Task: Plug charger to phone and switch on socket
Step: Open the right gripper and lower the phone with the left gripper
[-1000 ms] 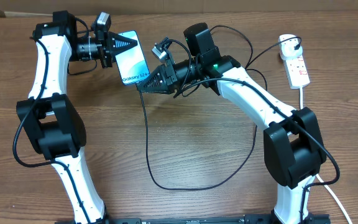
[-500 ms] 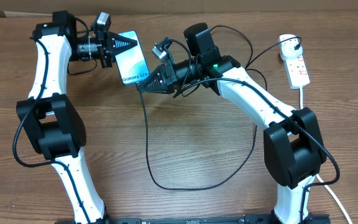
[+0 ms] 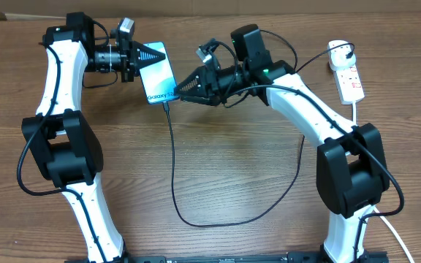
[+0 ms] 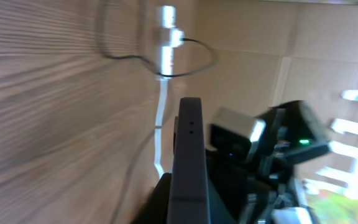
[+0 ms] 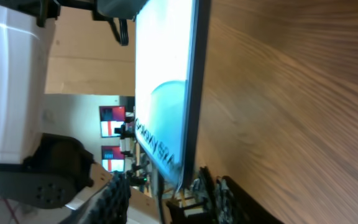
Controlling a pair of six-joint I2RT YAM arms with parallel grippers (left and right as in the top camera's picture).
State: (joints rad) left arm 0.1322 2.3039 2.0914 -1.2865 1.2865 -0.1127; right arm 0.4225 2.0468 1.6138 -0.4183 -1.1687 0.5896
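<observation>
overhead, phone point(image 3: 161, 77) in left tool point(image 3: 159, 53), right tool point(image 3: 179, 92) at its lower end

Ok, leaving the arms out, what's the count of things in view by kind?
phone: 1
charger: 1
socket: 1
Total: 3
</observation>
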